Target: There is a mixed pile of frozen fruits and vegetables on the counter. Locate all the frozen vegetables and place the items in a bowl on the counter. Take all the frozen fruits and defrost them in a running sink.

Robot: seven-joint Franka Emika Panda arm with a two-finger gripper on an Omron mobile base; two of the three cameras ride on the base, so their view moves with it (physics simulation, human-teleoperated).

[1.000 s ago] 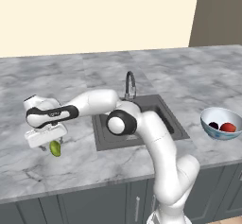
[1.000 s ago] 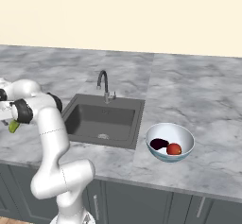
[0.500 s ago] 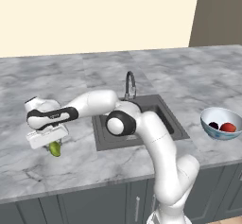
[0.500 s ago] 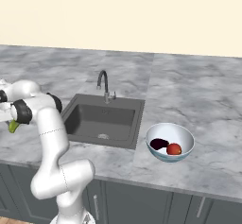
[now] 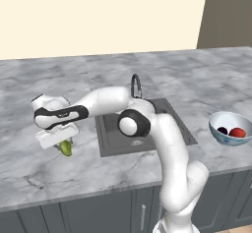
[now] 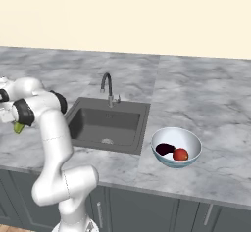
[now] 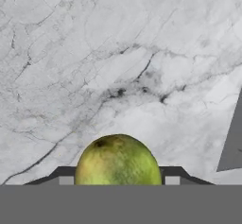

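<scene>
My jaws are clenched on the yellow-green oval fruit (image 7: 117, 160), one dark finger pressed to each side of it, so that it bulges up between them in the hand view with its small dark stem dimple showing near the top left. From the left base view the fruit (image 5: 65, 148) hangs just under my hand, low over the desk (image 5: 59, 178), and I cannot tell whether its underside touches the marble or sits a little above it. From the right base view only a green sliver of it (image 6: 19, 127) peeks out below my wrist at the far left edge of the picture.

My arm reaches out to the left, well away from the sink (image 5: 123, 138), which lies to the right of my hand; a dark corner of it cuts into the right side of the hand view. The basin is dark grey and sunken, with a round drain (image 6: 107, 141) in its floor and a curved slim tap (image 6: 107, 86) at its far rim.

Farther right, beyond the sink and near the front edge of the desk, stands the bowl (image 6: 192, 141), pale blue-white and glassy. Inside it lie the dark purple eggplant (image 6: 165, 149) and the red ball (image 6: 180, 154), side by side, the ball to the right.
</scene>
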